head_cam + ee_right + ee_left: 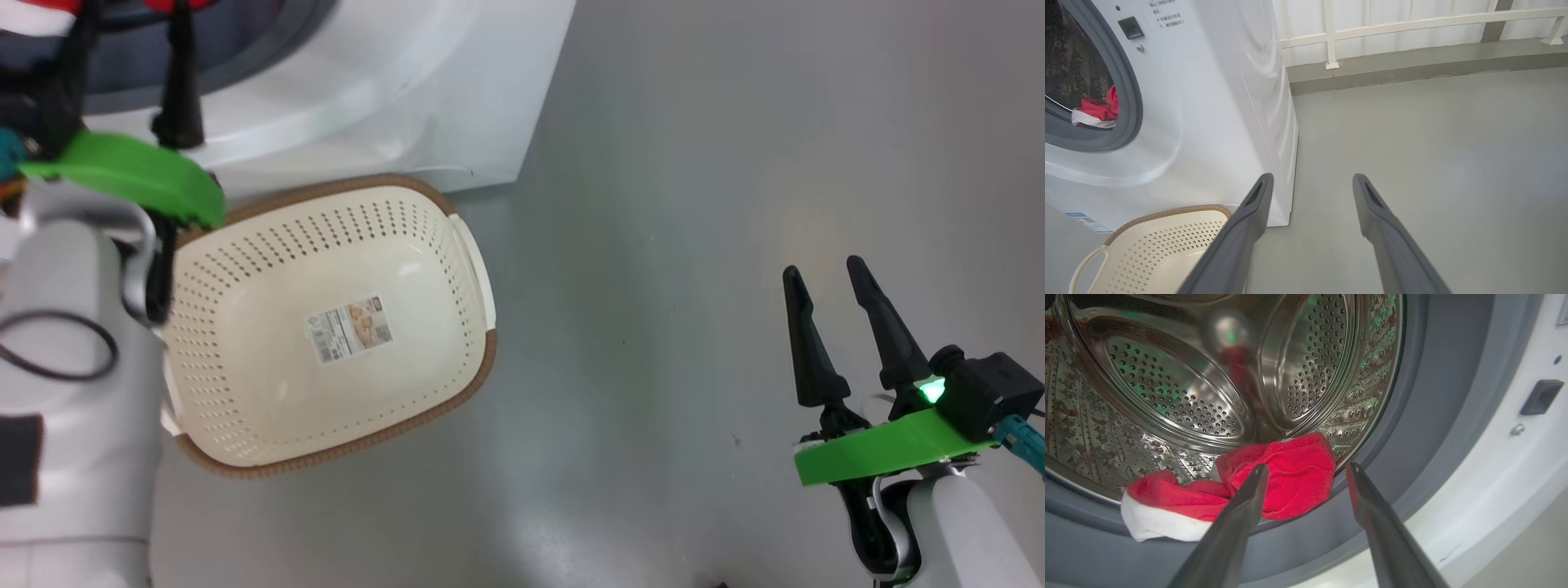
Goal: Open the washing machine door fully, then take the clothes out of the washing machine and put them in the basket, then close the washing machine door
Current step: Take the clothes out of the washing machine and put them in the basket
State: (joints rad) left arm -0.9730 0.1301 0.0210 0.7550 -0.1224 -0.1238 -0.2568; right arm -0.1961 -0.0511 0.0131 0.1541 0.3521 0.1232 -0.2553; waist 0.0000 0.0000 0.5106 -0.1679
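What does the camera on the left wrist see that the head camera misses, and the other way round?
Left wrist view alone: the inside of the perforated steel drum and a dark latch slot on the machine's front. Head view alone: the basket, holding nothing but a label, and the right gripper, jaws open. Both: the washing machine with its white front, its grey seal, the red clothes at the opening, and the left gripper, jaws open.
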